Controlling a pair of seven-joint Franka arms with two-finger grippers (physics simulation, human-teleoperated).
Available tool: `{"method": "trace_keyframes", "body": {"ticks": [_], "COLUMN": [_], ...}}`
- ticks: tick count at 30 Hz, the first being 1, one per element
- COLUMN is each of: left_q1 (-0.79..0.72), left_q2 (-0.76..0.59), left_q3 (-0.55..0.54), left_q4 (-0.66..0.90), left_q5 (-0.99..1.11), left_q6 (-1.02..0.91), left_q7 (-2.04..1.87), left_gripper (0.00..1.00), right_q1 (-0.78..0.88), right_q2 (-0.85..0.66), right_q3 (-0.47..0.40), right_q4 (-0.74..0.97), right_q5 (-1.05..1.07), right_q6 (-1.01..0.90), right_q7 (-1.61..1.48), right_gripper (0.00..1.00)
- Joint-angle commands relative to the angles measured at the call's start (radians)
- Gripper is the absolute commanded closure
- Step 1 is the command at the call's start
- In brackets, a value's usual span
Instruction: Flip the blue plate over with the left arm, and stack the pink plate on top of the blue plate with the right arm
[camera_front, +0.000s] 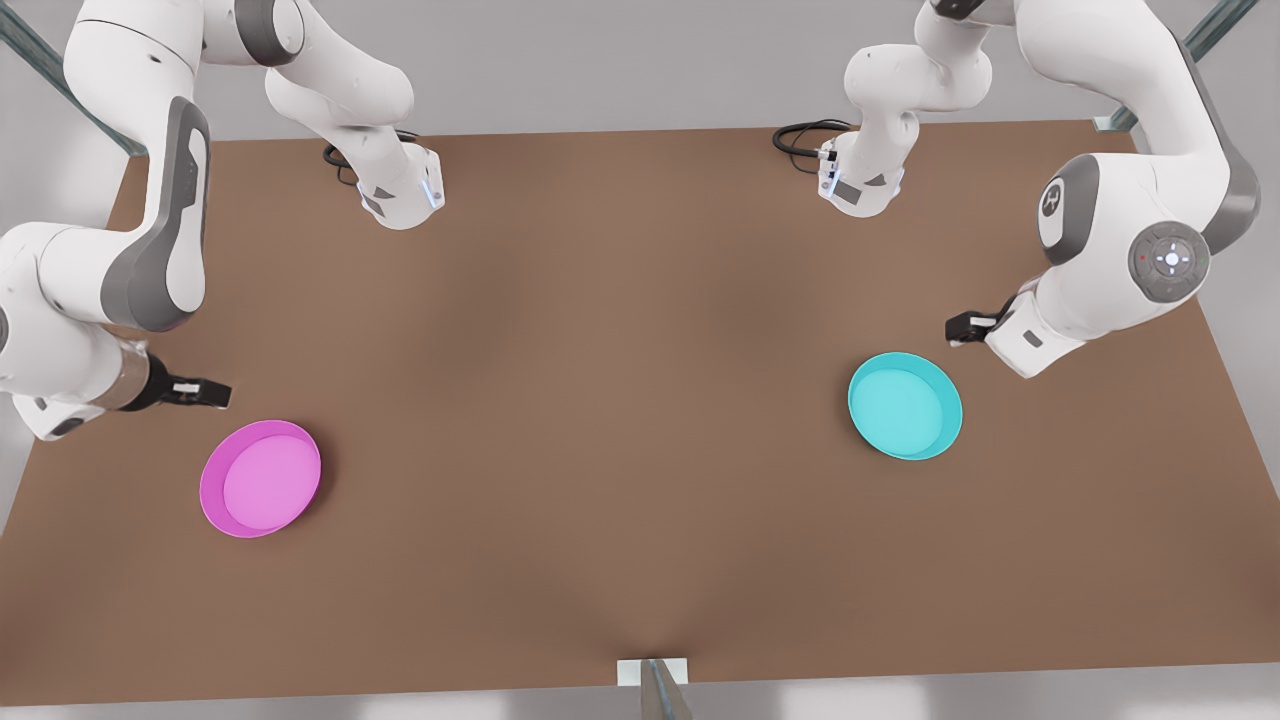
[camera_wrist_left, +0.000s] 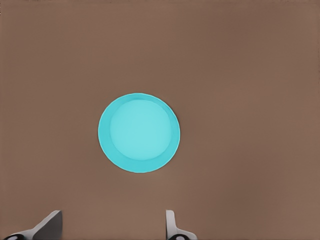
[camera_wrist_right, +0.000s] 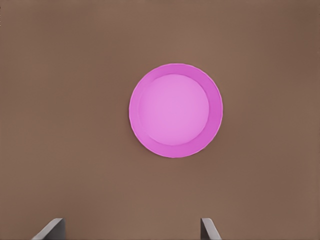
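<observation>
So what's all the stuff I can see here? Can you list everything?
blue plate: one, cyan-turquoise, rim up, flat on the table at the front view's right.
pink plate: one, magenta with a lighter inside, rim up, flat on the table at the front view's left.
table: one, brown, under both plates.
cables: two black loops, at the table's far edge by the arm bases.
left pincer: one, dark fingertips, open, above the table near the blue plate, holding nothing.
right pincer: one, dark fingertips, open, above the table near the pink plate, holding nothing.
</observation>
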Motion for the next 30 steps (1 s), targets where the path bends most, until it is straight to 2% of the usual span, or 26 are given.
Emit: {"method": "trace_keyframes", "body": {"ticks": [1,3,4,6,9,12,16,18,24,25,26,30], "left_q1": [-0.003,0.013,0.089,0.244,0.333,0.343,0.360,0.360,0.353,0.349,0.347,0.341], "left_q2": [-0.005,0.038,0.119,0.249,0.411,0.470,0.474,0.451,0.463,0.466,0.467,0.467], "left_q3": [0.000,0.001,0.008,0.006,0.006,0.006,0.006,0.006,0.006,0.006,0.006,0.005], "left_q4": [0.001,-0.001,-0.016,-0.088,-0.145,-0.202,-0.234,-0.242,-0.246,-0.246,-0.248,-0.248], "left_q5": [0.000,0.000,-0.020,-0.152,-0.197,-0.197,-0.198,-0.309,-0.332,-0.332,-0.332,-0.332], "left_q6": [0.030,0.031,0.056,0.272,0.563,0.677,0.643,0.559,0.553,0.550,0.548,0.539], "left_q7": [0.006,-0.001,0.006,0.035,0.598,0.709,0.763,0.761,0.755,0.752,0.752,0.750], "left_gripper": [0.00,0.00,0.00,0.00,0.00,0.00,0.00,0.00,0.00,0.16,0.28,0.30], "right_q1": [-0.001,0.000,0.000,-0.004,0.000,-0.026,-0.058,-0.087,-0.110,-0.110,-0.110,-0.110], "right_q2": [-0.002,-0.002,-0.002,0.004,0.003,0.007,0.009,0.014,0.014,0.015,0.015,0.015], "right_q3": [0.000,0.000,-0.001,0.000,0.005,-0.001,-0.005,-0.003,-0.001,-0.003,-0.003,-0.003], "right_q4": [0.000,0.000,0.000,-0.001,0.007,0.117,0.158,0.160,0.160,0.160,0.160,0.158], "right_q5": [-0.005,-0.005,-0.005,-0.012,-0.014,-0.020,0.020,0.045,0.045,0.045,0.045,0.045], "right_q6": [0.082,0.082,0.084,0.082,0.082,0.044,-0.118,-0.131,-0.140,-0.140,-0.140,-0.142], "right_q7": [0.062,0.062,0.062,0.066,0.066,0.003,-0.014,-0.014,-0.015,-0.015,-0.014,-0.015], "right_gripper": [0.00,0.00,0.00,0.00,0.00,0.00,0.00,0.00,0.00,0.00,0.00,0.00]}}
